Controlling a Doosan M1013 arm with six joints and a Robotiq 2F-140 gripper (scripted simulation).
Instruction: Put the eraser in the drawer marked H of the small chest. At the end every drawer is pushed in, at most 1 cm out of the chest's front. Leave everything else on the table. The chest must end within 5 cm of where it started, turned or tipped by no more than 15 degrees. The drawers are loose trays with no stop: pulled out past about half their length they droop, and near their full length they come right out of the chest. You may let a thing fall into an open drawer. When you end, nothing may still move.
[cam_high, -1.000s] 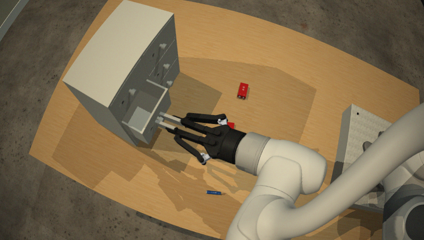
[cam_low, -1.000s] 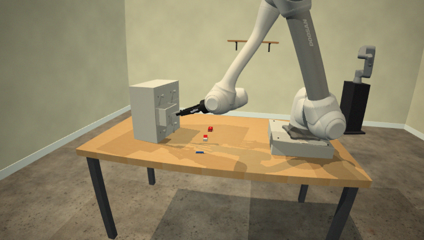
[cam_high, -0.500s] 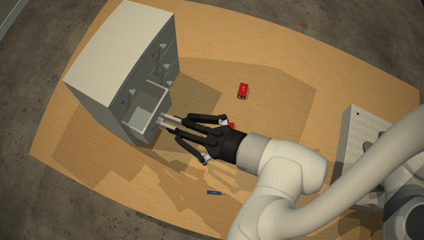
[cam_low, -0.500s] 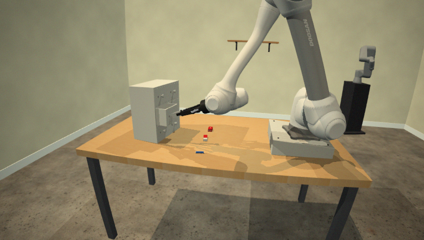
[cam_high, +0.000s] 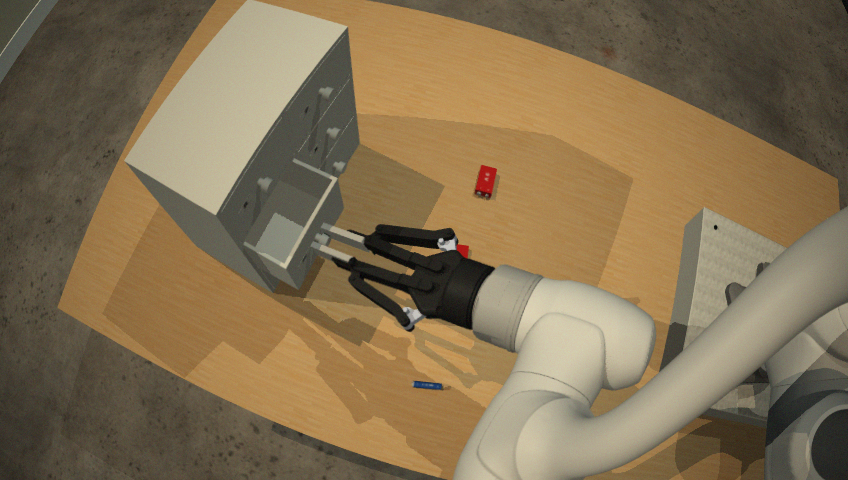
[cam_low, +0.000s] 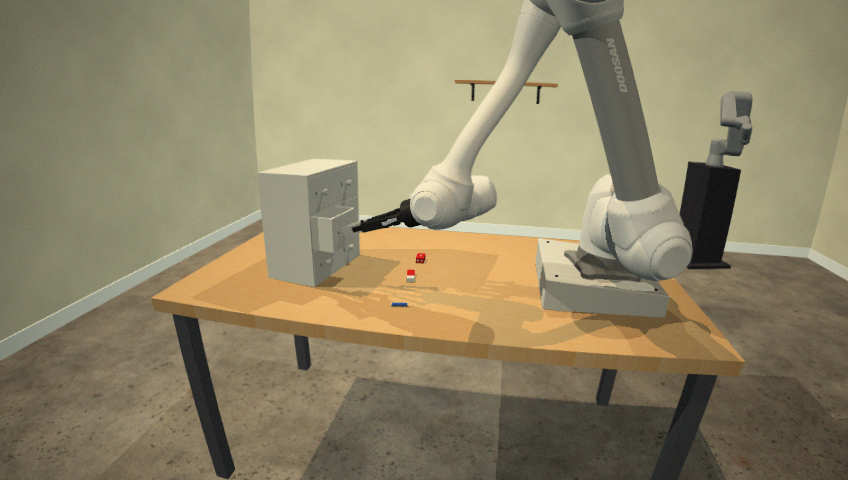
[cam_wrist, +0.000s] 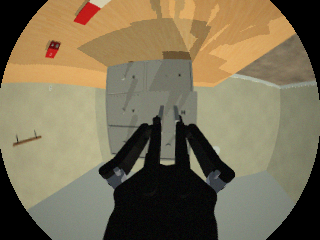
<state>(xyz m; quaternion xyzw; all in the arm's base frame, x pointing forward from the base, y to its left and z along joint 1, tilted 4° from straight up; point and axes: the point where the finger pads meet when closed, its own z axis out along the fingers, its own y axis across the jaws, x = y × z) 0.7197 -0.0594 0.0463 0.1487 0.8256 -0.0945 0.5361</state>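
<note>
jaws (cam_high: 320, 236) (cam_low: 355, 228): slightly spread about knob (cam_high: 321, 239) | eraser (cam_high: 462, 251) (cam_low: 410, 275) (cam_wrist: 87, 13): on bench (cam_high: 571, 107) (cam_low: 238, 309) (cam_wrist: 220, 60) | drawer (cam_high: 309, 223) (cam_low: 326, 235) (cam_wrist: 165, 99): out | risk: further pull droops or frees tray; crooked retreat snags knob, shifting it
</note>
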